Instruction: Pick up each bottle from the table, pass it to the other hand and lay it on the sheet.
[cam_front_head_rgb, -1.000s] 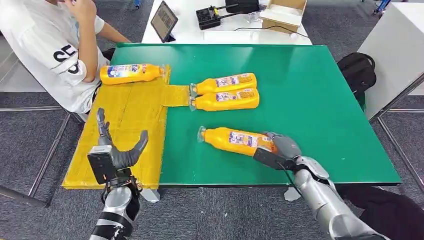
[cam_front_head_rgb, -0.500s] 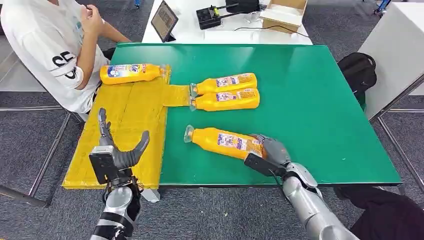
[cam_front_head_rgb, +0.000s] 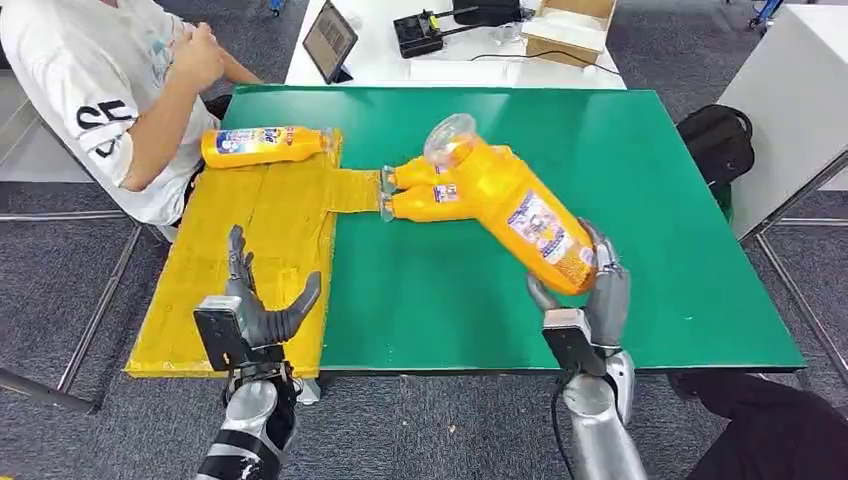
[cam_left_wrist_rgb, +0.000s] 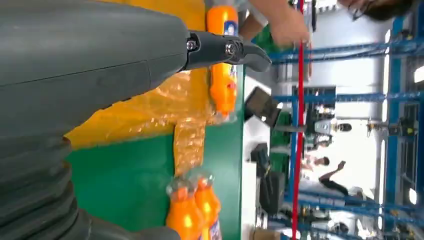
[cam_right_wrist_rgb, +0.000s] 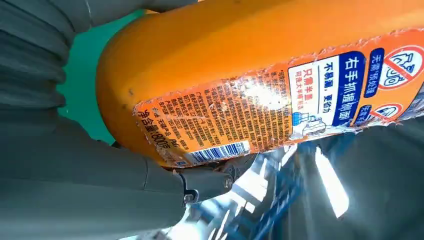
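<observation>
Right hand (cam_front_head_rgb: 592, 300) grips an orange bottle's (cam_front_head_rgb: 515, 205) base, lifted and tilted above the green table (cam_front_head_rgb: 640, 200); left hand (cam_front_head_rgb: 255, 315) hovers open-fingered over the yellow sheet's (cam_front_head_rgb: 260, 230) near edge.

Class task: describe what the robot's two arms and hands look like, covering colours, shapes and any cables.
Both arms are silver metal with rounded segments. Each hand, left hand and right hand, is dark grey with slim jointed fingers and a black box at the wrist. A thin black cable runs beside the right forearm. Up close, the wrist cover is grey and ribbed.
</observation>
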